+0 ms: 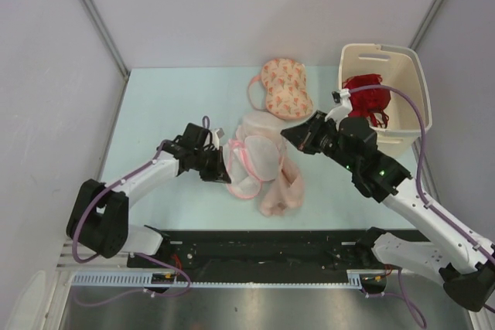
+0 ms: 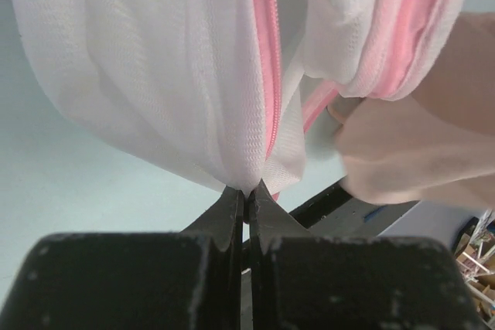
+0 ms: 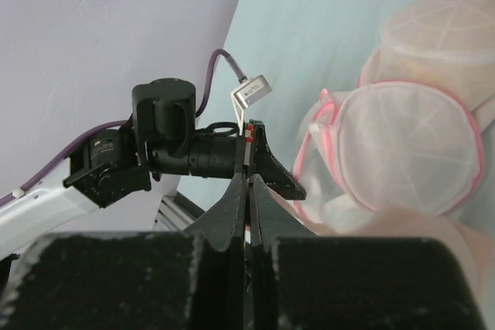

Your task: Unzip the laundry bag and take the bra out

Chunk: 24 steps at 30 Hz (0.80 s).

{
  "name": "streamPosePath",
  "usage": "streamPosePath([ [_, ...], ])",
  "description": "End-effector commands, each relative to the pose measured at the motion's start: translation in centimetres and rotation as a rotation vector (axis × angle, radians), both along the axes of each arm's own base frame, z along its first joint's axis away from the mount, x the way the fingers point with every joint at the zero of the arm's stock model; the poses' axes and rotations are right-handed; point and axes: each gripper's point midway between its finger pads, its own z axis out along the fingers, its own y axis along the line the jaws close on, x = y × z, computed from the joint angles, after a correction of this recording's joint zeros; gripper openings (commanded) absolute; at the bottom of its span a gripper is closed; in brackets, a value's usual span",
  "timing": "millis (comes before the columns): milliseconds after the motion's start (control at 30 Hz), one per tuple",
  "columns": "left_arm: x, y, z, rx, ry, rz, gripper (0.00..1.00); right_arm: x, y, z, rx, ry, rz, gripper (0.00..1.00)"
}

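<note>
The laundry bag [image 1: 259, 161], a white mesh dome with pink zipper trim, lies mid-table. My left gripper [image 1: 226, 174] is shut on the bag's left edge; in the left wrist view its tips [image 2: 247, 188] pinch the white mesh [image 2: 155, 75] beside the parted pink zipper [image 2: 271, 75]. The pale peach bra [image 1: 282, 191] hangs from my right gripper, out of the bag, and shows in the left wrist view [image 2: 410, 152]. My right gripper [image 1: 288, 135] is shut high above the table; in the right wrist view [image 3: 247, 179] the bra shows at its tips. The bag [image 3: 410, 148] lies to their right.
A second mesh dome with cream fabric inside [image 1: 259, 125] sits against the far side of the bag. A pink printed bra [image 1: 285, 86] lies further back. A white bin [image 1: 410, 75] at the back right holds a red bra [image 1: 367, 98].
</note>
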Motion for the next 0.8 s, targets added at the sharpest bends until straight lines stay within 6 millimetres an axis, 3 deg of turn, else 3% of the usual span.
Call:
streamPosePath([
  [0,0.9,-0.3,0.2,-0.004,-0.007,-0.014,0.0,0.9,-2.2,6.5,0.06,-0.164,-0.07,0.0],
  [133,1.4,-0.3,1.0,-0.002,-0.031,-0.009,0.0,2.3,-4.9,10.2,0.04,-0.257,-0.153,0.0],
  [167,1.5,-0.2,1.2,0.005,-0.04,-0.005,0.01,2.5,-5.8,12.0,0.045,-0.295,-0.183,0.0],
  [267,1.9,-0.3,2.6,-0.002,-0.067,-0.002,0.0,4.7,-8.8,14.2,0.004,-0.352,-0.289,0.0],
  [400,2.4,-0.3,4.2,-0.003,-0.103,-0.001,0.0,7.7,-14.5,18.4,-0.019,-0.434,-0.48,0.0],
  [567,2.8,-0.2,5.9,-0.009,-0.138,0.002,0.01,10.4,-20.7,20.2,-0.015,-0.457,-0.702,0.0],
  [767,2.6,0.0,6.9,-0.015,-0.158,0.006,0.0,13.1,-29.2,19.6,0.014,-0.41,-0.904,0.0],
])
